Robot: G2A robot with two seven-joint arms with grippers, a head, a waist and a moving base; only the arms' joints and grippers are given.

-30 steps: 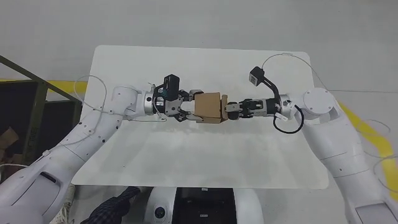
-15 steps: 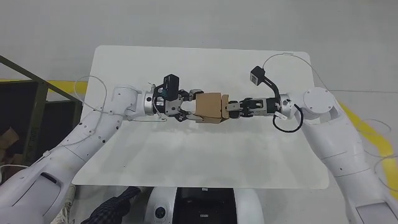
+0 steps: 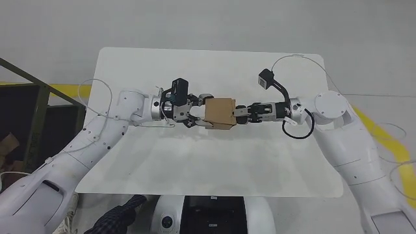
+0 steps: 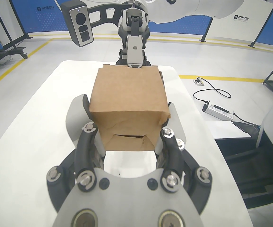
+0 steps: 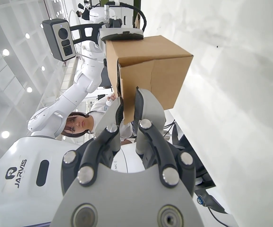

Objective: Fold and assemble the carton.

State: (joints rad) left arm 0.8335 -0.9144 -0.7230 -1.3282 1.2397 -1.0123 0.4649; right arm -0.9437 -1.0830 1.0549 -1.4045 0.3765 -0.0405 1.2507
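Brown cardboard box-shaped carton (image 3: 220,111), held over the middle of the white table (image 3: 195,65), I judge light, stiff-walled yet crushable: left gripper (image 4: 127,109) clamped across its left end, right gripper (image 5: 129,102) pinching the right-end flap edge; best gripped near folds.

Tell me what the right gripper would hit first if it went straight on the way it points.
The carton. The right gripper pinches an edge at its near end, so it would press straight into the box. Behind that, the left gripper clamps the far end.
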